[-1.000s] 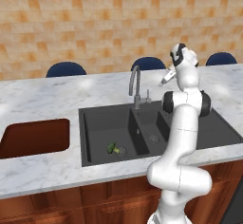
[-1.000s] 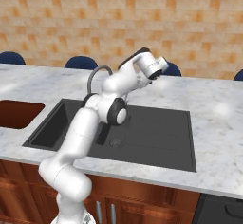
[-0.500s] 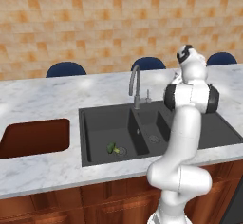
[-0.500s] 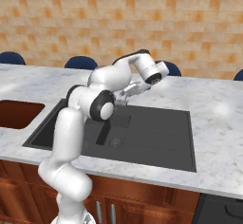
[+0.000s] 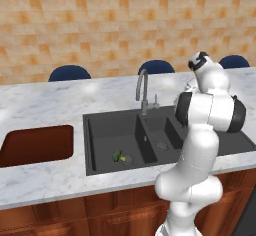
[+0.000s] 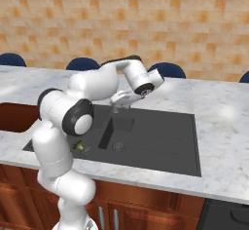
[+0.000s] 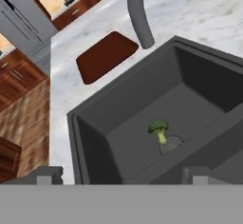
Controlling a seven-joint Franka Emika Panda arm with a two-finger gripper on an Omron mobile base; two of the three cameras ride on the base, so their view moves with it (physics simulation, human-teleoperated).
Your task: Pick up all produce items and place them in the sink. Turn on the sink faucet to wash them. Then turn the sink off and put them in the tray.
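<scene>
The tool, jaws spread wide and holding nothing, hangs above the sink; the arm has swung its elbow rightward since a second ago; the broccoli lies below the tool by the wide basin's drain; faucet just beside, tray well beyond on the tabletop.

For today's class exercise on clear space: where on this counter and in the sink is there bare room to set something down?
Free: the reddish-brown rectangular tray, and the marble counter behind it. The dark charcoal sink's wide basin is bare except the small green broccoli piece by its drain. Crowded: around the grey gooseneck faucet.
</scene>
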